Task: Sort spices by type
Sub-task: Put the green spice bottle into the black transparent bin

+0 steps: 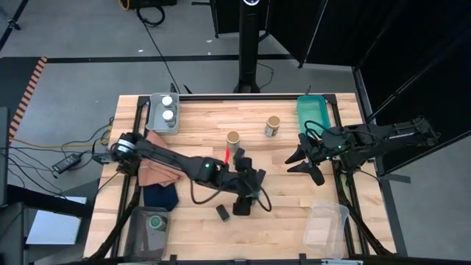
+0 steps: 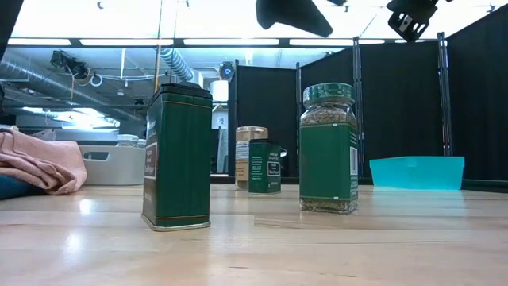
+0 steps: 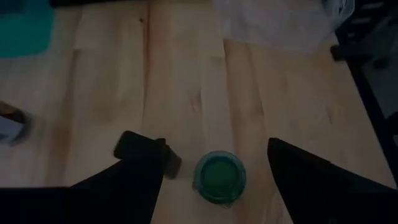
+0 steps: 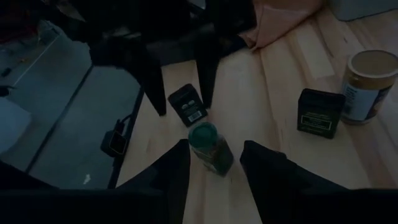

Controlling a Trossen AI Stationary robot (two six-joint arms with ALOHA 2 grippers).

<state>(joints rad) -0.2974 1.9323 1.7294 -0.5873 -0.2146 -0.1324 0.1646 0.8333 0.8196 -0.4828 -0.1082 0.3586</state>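
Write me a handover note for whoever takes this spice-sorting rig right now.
Left hand: open, poised over the loose green-lidded glass jar mid-table, not gripping it.
Right hand: open, holding nothing, waiting at the table's right side.
Done: two white-lidded jars sit in the grey tray; one green-lidded jar sits in the grey bin.
Left: the loose green-lidded jar, two tan-lidded jars, and the black rectangular tins; I can pick out only two.
The teal tray and clear plastic bin hold no spices.
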